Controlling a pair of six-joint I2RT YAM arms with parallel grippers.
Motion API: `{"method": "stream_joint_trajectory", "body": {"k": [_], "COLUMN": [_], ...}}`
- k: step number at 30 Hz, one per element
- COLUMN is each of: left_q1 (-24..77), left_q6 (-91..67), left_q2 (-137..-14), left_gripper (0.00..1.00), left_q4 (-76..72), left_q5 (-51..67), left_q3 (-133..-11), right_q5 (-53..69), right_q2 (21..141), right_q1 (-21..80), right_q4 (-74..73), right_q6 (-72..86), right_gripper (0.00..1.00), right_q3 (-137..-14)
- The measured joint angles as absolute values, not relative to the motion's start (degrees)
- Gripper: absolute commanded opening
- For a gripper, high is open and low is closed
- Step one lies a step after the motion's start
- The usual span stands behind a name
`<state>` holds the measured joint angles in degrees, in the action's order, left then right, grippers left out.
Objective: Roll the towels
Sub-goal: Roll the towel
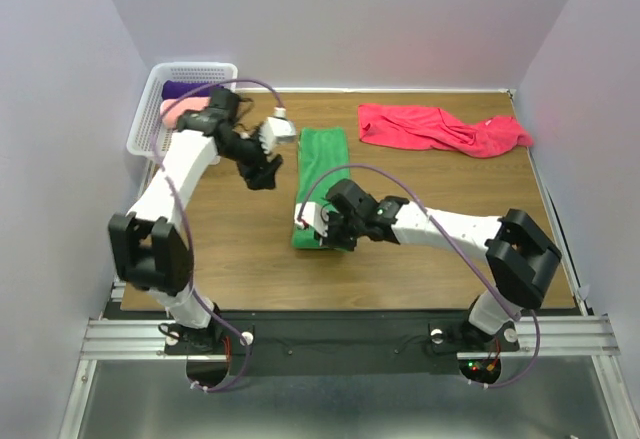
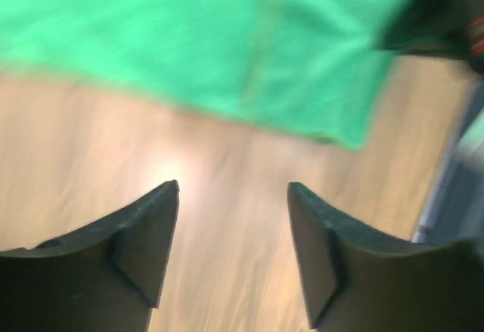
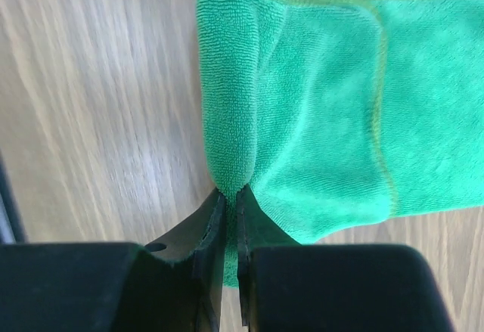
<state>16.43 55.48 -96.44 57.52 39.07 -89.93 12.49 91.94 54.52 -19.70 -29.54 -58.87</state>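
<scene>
Two tips of my right gripper pinched the near-end fold of the green towel, lying flat mid-way across the table, while my left gripper hung open beside it, and I judged I should turn that fold over tightly and evenly.

Looks like a robotics lab test cell: plain pale walls box in a wooden worktop, with a cabled left arm and right arm mounted on an aluminium rail.
</scene>
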Motion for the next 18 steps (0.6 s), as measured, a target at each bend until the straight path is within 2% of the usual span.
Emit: {"method": "stream_joint_trajectory", "body": {"k": [1, 2, 5, 11, 18], "left_q1": [13.76, 11.42, 7.20, 7.77, 9.63], "left_q6": [54.15, 53.32, 50.33, 41.12, 46.98], "left_q2": [-93.34, -91.00, -80.88, -64.25, -60.31], "left_gripper": [0.98, 0.99, 0.99, 0.99, 0.98], "left_q4": [54.65, 52.60, 45.15, 34.11, 33.47], "left_q5": [38.22, 37.60, 34.59, 32.38, 34.96], "left_q3": [-88.03, -86.63, -79.24, -70.57, -66.17], "right_q5": [13.89, 15.73, 21.87, 33.39, 43.16], "right_q2": [92.53, 93.38, 97.08, 105.51, 113.54], "right_q1": [53.80, 52.93, 49.78, 43.38, 38.20], "right_q4": [-20.67, -21.65, -25.43, -31.73, -37.39], "right_q6": [-29.34, -29.10, -28.40, -27.16, -25.65], "right_gripper": [0.01, 0.01, 0.01, 0.02, 0.03], "right_q3": [-60.51, -62.15, -67.26, -73.97, -78.24]}}
